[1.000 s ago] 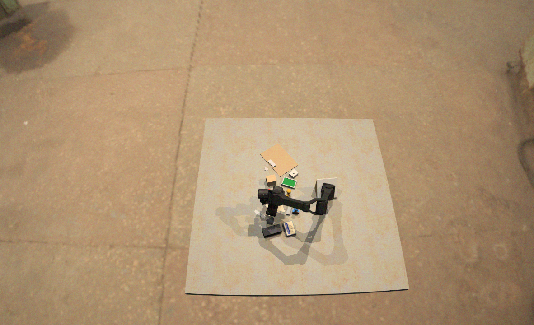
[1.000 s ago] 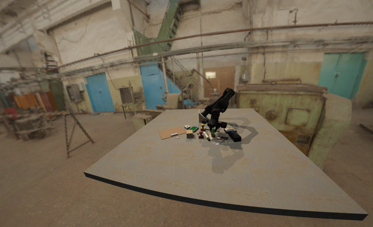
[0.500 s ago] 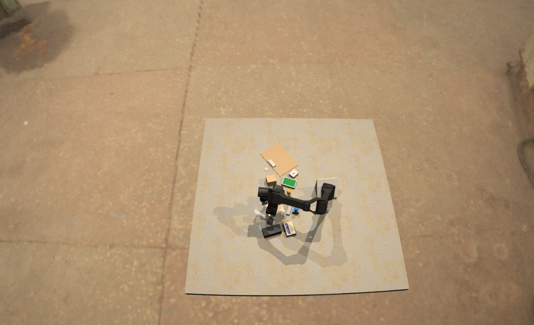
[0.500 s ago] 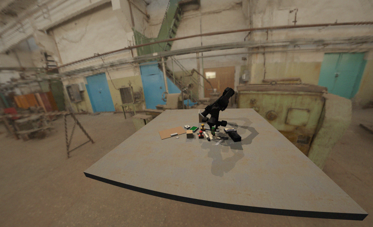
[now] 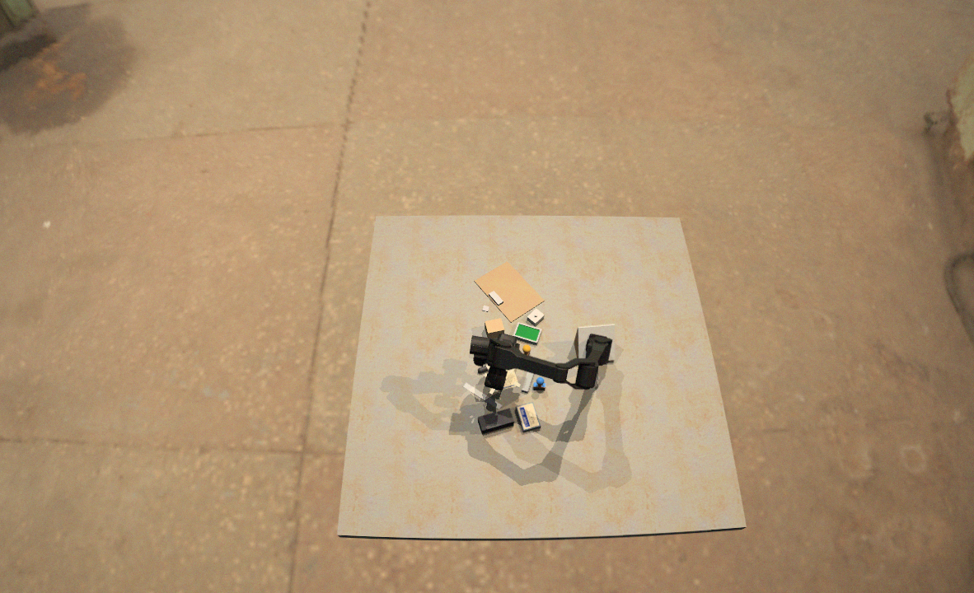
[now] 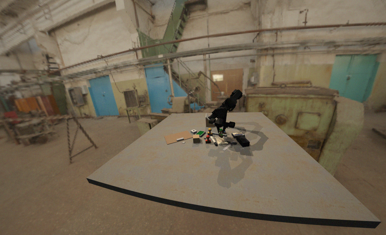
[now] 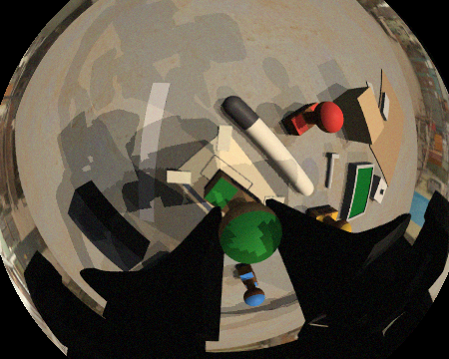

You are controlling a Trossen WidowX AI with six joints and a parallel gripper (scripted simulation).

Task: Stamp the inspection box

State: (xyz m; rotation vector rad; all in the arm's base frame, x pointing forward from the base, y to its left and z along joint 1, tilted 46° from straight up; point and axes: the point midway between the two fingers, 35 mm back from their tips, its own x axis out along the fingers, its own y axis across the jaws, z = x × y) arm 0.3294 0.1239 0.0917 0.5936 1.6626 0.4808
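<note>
My gripper (image 7: 243,209) (image 6: 220,129) is shut on the PASS stamp, which has a green knob (image 7: 250,234) and a brown and green base (image 7: 222,191). The stamp also shows as a small green shape in the exterior view (image 6: 220,132). It appears to be a little above the cream card (image 7: 249,164) (image 5: 512,381). The thin outline of the inspection box (image 7: 234,170) is partly hidden by the stamp base, so I cannot tell whether a print is in it. The green ink pad (image 5: 527,333) (image 6: 200,133) (image 7: 360,191) lies off to the right in the wrist view.
A marker (image 7: 279,150) lies beside the card, with a red stamp (image 7: 329,117) (image 6: 207,138) past it. A yellow stamp (image 7: 329,216) (image 6: 209,131) and a blue stamp (image 7: 254,297) (image 5: 539,382) stand close by. A black block (image 5: 495,422) (image 6: 243,140), a cardboard cube (image 5: 494,325) (image 6: 196,139) and a brown board (image 5: 508,287) surround the work area.
</note>
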